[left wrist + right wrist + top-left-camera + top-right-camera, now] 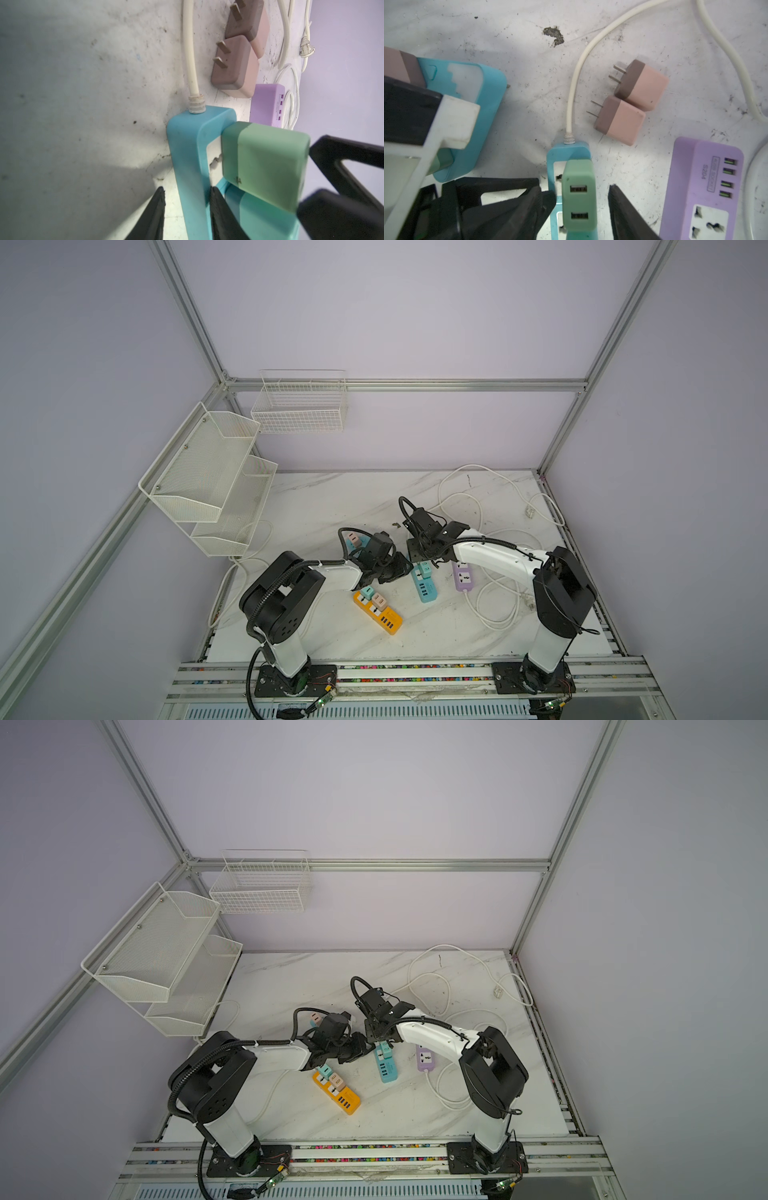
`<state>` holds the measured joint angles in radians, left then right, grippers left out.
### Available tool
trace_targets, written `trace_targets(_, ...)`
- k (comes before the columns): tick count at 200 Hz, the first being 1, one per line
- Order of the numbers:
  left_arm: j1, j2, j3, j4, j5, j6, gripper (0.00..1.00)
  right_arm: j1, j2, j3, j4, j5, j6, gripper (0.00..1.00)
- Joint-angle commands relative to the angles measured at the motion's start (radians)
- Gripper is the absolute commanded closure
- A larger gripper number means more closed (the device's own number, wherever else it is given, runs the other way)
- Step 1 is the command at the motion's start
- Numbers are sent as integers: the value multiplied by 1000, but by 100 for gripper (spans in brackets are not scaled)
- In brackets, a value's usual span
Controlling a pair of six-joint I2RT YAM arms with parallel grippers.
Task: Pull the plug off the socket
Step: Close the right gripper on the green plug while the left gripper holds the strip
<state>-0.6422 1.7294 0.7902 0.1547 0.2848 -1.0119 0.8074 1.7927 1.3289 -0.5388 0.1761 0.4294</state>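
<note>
In both top views the blue strip (428, 593) lies mid-table, with the green plug (424, 569) seated near its cord end. The left gripper (405, 569) sits low at the strip's side, likely to pin it down. The right gripper (427, 561) hangs over the plug, likely to draw it up. The finger gaps are too small to read here.

Left wrist view: the strip (185, 155) runs between the left fingers (220, 220). One lies against its socket face and the other stands just off its side, so the jaws are narrow but not clamped. The right fingers (342, 149) flank the plug (264, 166).

Right wrist view: the right gripper (581, 197) straddles the plug (578, 195), partly open. Bare table shows between the plug and one finger (623, 214), so nothing is held.
</note>
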Motion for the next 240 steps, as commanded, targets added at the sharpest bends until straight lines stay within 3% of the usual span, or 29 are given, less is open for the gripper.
trace_targets(1,-4,4,34,8,-2,10,64,-5,29,29,-55,14,-24,46)
trace_targets(130,-22,9,38,3,-15,8,61,-5,120,72,-79,9,-49,61)
trace_targets(240,-36,31,39,-1,-31,-8,61,-6,128,69,-71,16,-67,68)
